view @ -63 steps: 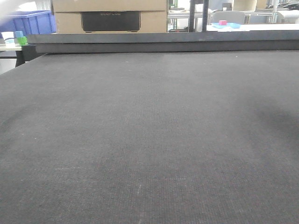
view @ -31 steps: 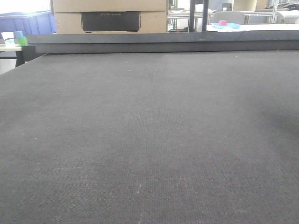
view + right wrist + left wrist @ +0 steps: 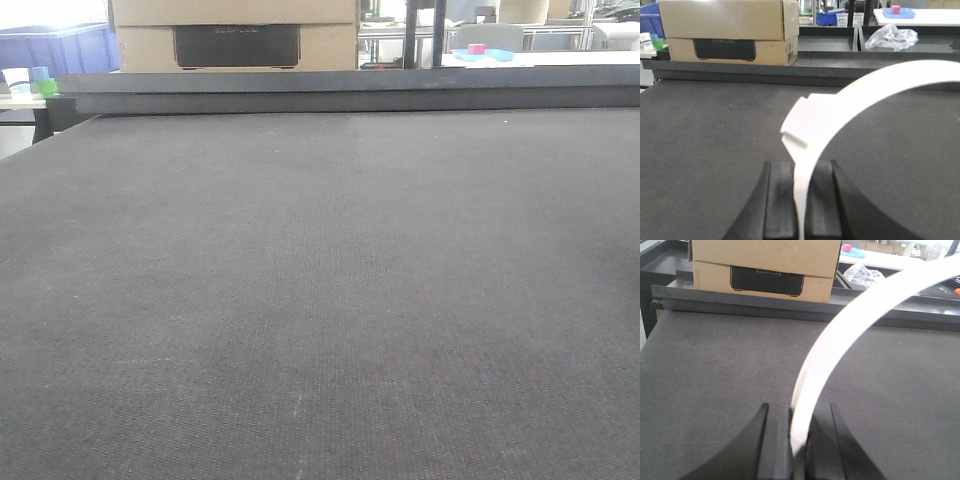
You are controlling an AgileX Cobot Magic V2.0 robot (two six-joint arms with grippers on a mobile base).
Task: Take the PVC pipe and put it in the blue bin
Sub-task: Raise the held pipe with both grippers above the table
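Clenching my left claw [image 3: 799, 437] on the PVC pipe [image 3: 855, 320], I have its lower end pinched between both fingers. From there the white strip rises and arcs up to the right of the cardboard box [image 3: 765, 260], which stands at the far edge of the dark worktop [image 3: 705, 370]. My right claw [image 3: 802, 200] is clamped the same way on a white curved strip with a stepped notch, which also bends off to the right of that box. Whether both claws hold one piece, I cannot tell.
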